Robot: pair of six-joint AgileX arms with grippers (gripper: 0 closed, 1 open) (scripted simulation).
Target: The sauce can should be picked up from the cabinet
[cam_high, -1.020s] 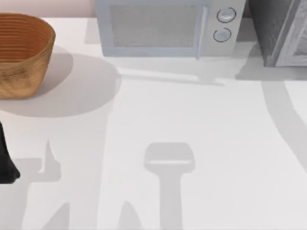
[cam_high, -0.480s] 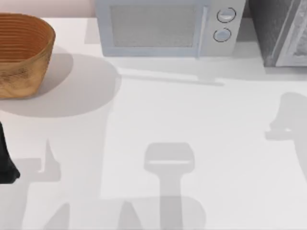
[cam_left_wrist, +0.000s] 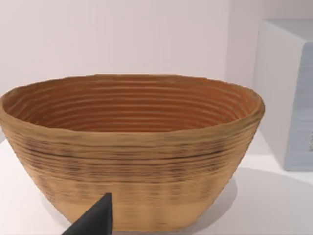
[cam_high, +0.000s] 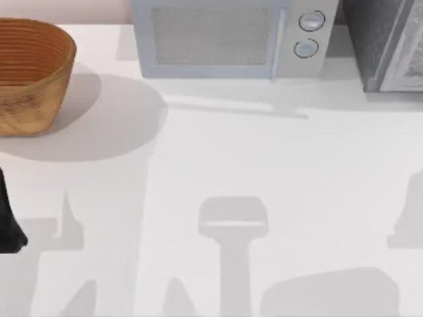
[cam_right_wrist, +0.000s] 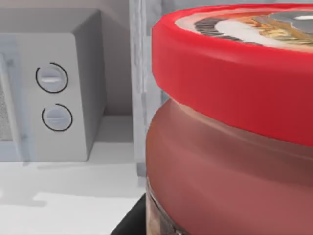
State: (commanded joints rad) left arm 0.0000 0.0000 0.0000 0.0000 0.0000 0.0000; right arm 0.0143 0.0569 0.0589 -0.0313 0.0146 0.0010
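Note:
The sauce can (cam_right_wrist: 230, 127) rises very close in the right wrist view, with a red rim, a dark-and-white mark on top and a reddish-brown label. My right gripper is shut on it, and one dark finger (cam_right_wrist: 131, 223) shows at the can's base. Behind the can stands the pale frame of the cabinet (cam_right_wrist: 141, 73). From above, the cabinet (cam_high: 386, 39) is the dark speckled box at the table's far right corner. My left arm (cam_high: 8, 224) stays parked at the table's left edge.
A woven basket (cam_high: 30, 76) sits at the far left, and it is close ahead of the left wrist camera (cam_left_wrist: 132, 152). The light grey microwave (cam_high: 228, 39) with two knobs stands at the back middle, just left of the cabinet. Arm shadows lie across the white table (cam_high: 264, 158).
The right arm's shadow has slid from beside the cabinet down the right side of the table to the near edge. The left arm has not moved.

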